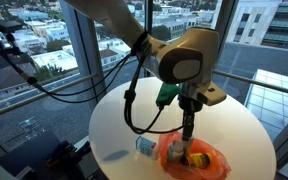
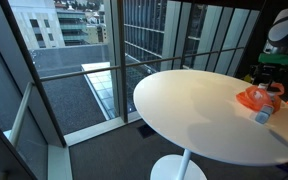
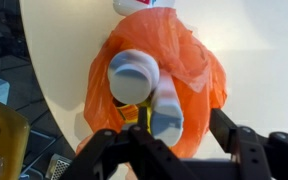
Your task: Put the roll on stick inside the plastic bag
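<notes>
Gripper [image 3: 174, 148]: fingers spread wide, nothing pinched, hovering just over bag
Roll-on [image 3: 133, 77]: lying w/ white cap up at bag, in or on top, can't tell
Bag [image 3: 189, 55]: orange, crumpled, on table [image 2: 184, 110]

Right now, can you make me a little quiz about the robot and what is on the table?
1. Pick one: what colour is the plastic bag? A green, B orange, C blue.
2. True or false: the table is square.
3. Fill the gap: in the wrist view the gripper hangs over the bag with its fingers spread wide, so it is ____ (open or shut).

Key: 1 B. 2 False, it is round. 3 open.
</notes>
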{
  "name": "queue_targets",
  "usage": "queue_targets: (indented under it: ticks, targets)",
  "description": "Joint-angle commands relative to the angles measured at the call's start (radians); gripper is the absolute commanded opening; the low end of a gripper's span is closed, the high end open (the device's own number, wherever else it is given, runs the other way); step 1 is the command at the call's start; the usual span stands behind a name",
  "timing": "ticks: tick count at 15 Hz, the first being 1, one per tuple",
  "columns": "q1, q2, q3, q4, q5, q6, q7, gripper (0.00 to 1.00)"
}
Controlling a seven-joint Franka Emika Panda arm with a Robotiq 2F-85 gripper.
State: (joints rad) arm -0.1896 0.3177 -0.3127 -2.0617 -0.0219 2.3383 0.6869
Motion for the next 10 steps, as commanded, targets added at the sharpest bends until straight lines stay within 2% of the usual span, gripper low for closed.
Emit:
queue_targets:
  ticks: [1, 10]
  targets:
    - [0.008, -0.081, 0.010, -0.044, -0.002, -0.011, -0.054, 0.98]
    - [0.038, -0.135, 0.057, -0.155, -0.015, 0.009, -0.189, 1.00]
